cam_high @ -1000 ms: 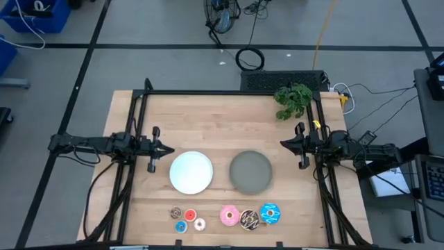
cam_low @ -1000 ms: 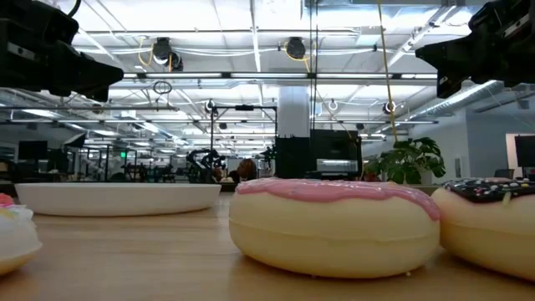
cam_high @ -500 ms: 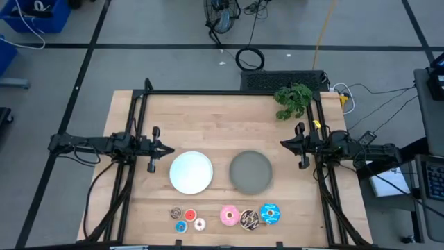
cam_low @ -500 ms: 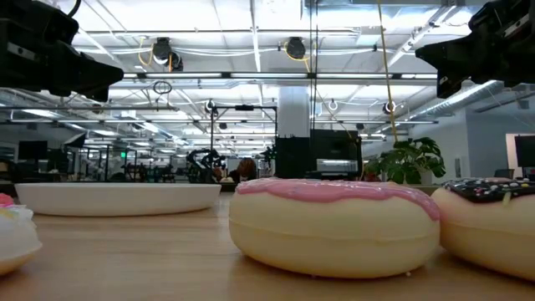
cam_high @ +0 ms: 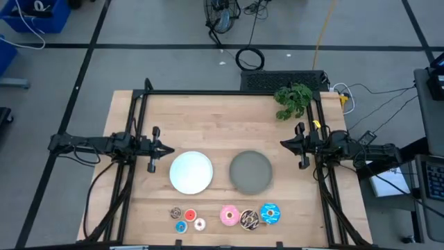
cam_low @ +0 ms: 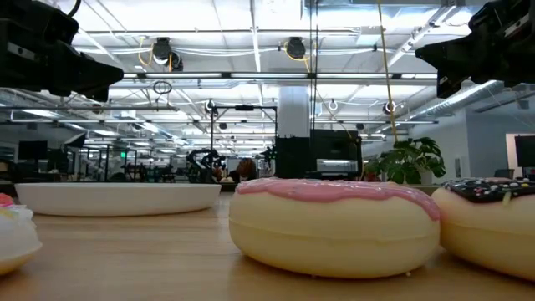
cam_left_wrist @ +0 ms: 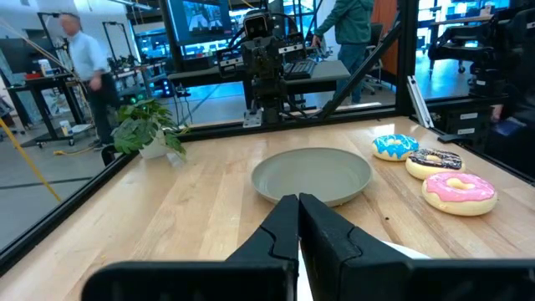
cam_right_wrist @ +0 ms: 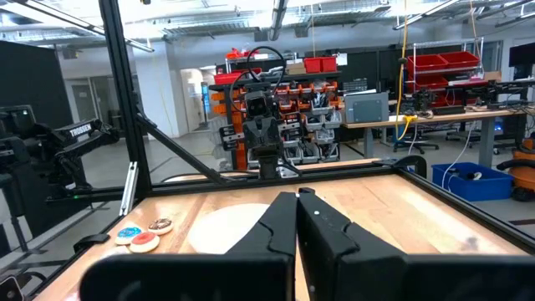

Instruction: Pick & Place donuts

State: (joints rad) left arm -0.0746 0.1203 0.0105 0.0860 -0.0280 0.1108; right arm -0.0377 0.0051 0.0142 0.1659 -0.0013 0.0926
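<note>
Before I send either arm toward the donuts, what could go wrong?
The pink-frosted ring donut and the dark sprinkled ring donut sit touching, so grabbing one may shove the other. The four tiny ring donuts are clustered tightly, inviting a double pick. All lie near the wooden table edge and could be knocked off.

A pink-iced donut [cam_low: 334,224] sits close on the wooden table [cam_low: 142,259], a dark sprinkled donut [cam_low: 493,226] just right of it, a white plate [cam_low: 117,198] behind left.
</note>
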